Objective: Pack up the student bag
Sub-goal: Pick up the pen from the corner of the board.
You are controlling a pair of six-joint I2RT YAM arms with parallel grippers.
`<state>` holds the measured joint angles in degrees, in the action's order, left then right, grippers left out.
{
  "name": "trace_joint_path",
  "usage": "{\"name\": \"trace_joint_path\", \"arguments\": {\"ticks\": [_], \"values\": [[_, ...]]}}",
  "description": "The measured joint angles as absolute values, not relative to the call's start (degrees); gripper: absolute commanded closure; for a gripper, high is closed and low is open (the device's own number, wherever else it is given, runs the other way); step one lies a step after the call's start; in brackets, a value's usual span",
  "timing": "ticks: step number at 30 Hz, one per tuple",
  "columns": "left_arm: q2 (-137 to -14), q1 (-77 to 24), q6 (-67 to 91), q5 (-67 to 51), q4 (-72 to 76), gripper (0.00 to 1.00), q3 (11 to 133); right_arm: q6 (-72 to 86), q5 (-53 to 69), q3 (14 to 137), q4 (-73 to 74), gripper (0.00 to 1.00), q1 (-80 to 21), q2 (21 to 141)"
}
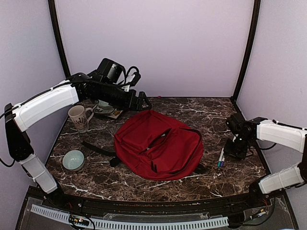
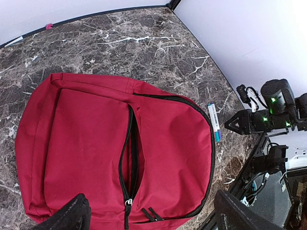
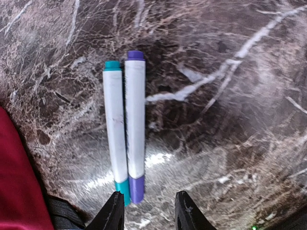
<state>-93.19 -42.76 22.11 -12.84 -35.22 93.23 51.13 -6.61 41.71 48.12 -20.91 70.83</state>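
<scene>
Student bag [image 1: 144,139]: red backpack lying flat at centre of bench [image 1: 211,115], front side up. Front pocket zip [image 2: 130,153] parted to dark slit; contents not visible. Left claw [image 2: 152,218] spread wide, holding nothing, hovering over bag's far edge. Right claw [image 3: 148,211] partly spread, gripping nothing, above near ends of teal marker [image 3: 115,124] and purple marker [image 3: 135,120]. Markers lie side by side, touching, just right of bag. Left side: patterned mug [image 1: 79,117] upright, pale green bowl [image 1: 73,159] nearer.

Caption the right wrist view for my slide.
Right pincer poised over a teal marker and a purple marker, side by side on the marble table.
</scene>
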Motion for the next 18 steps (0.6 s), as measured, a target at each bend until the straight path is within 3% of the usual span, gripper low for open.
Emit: {"name": "trace_joint_path", "arguments": {"ticks": [18], "values": [[-94.1, -42.8, 22.3, -12.5, -35.5, 0.08, 94.3, 47.3, -3.4, 40.3, 39.6, 0.77, -17.7, 77.3]]}}
